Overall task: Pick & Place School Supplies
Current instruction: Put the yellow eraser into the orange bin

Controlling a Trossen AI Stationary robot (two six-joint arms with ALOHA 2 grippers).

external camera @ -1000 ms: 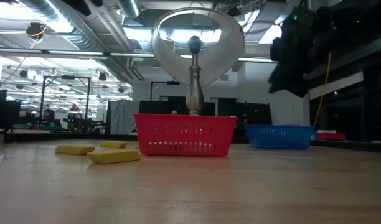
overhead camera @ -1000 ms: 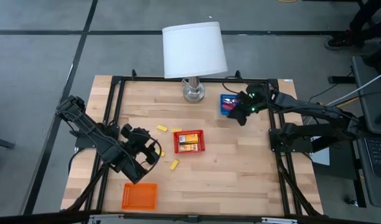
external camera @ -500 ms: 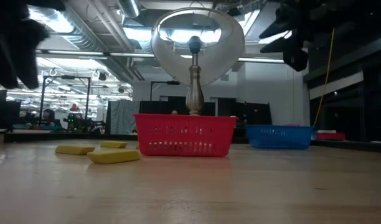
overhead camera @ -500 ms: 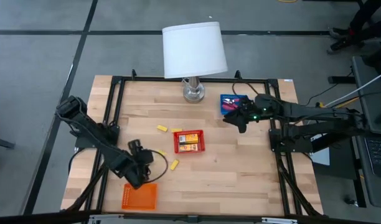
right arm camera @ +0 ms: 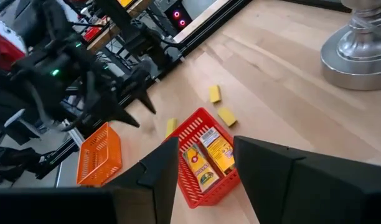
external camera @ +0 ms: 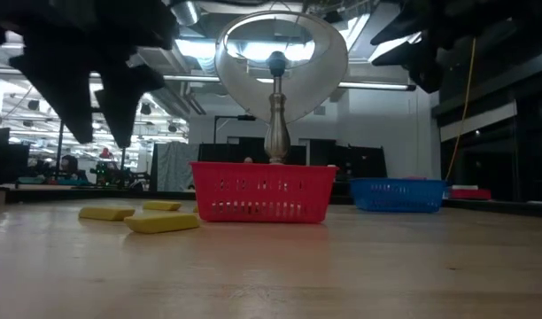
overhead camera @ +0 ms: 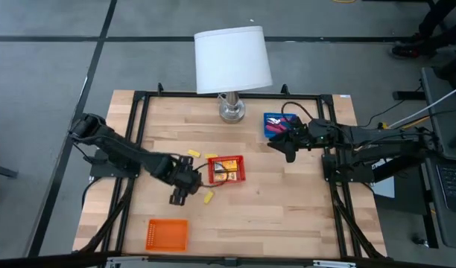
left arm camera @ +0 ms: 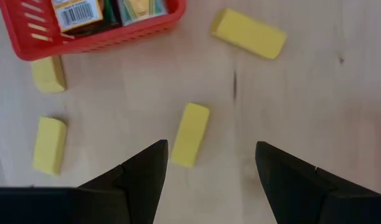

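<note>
Since half a second ago, left gripper (overhead camera: 180, 187) has swung from the orange tray (overhead camera: 168, 234) toward the red tray (overhead camera: 226, 169), fingers spread wide above a yellow block (left arm camera: 190, 134), apparently to grasp it. Right gripper (overhead camera: 281, 141) waits open beside the blue tray (overhead camera: 270, 117).

In the left wrist view the red tray (left arm camera: 97, 28) is cut off at twelve o'clock, so its contents show only in part. In the high view the blue tray (overhead camera: 273, 121) holds something pinkish, perhaps scissor-like tools, too small to tell.
</note>
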